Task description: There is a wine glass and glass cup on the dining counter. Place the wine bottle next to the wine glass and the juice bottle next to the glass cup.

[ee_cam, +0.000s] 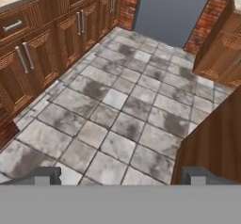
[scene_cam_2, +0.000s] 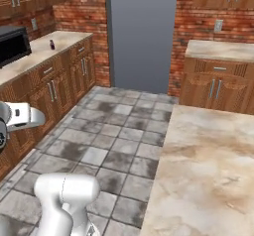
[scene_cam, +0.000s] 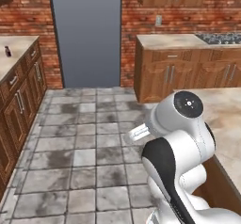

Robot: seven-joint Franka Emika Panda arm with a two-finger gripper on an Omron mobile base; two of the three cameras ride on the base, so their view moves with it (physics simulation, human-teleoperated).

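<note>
- Claw (ee_cam: 121,177): finger tips (ee_cam: 47,175) spread as wide as they go, nothing between them; it points down at the tiled floor (ee_cam: 117,110)
- Dining counter (scene_cam_2: 208,170): its wooden side sits close on the claw's right, and the marbled top runs off to that same side
- Wall counter (scene_cam_2: 44,56): well off to the claw's left, across the open floor
- Dark bottle (scene_cam_2: 51,44): stands upright on that wall counter, far ahead and left of the claw, well out of reach; too small to tell whether it is the wine or the juice one, probably one of the two
- Microwave (scene_cam_2: 12,44): on the same wall counter, nearer the claw than the bottle and well apart from it
- Risk, wrong pick: at this range the bottle's cap and label cannot be read, so committing to a drop-off spot before a closer look could pair it with the wrong glass
- Risk, collision: the arm is folded right beside the dining counter's side; a turn of the base toward the wall counter could swing an elbow into that wood
- Risk, topple: the bottle looks slim and stands nearer the counter's front; a reach coming in too high or off-centre would likely knock it over rather than grip it
- Risk, short stop: parking the base too far out would force a stretched, shaky reach
- Count: one claw, two finger tips, one dark bottle, one microwave, one dining counter, one wall counter on the left
</note>
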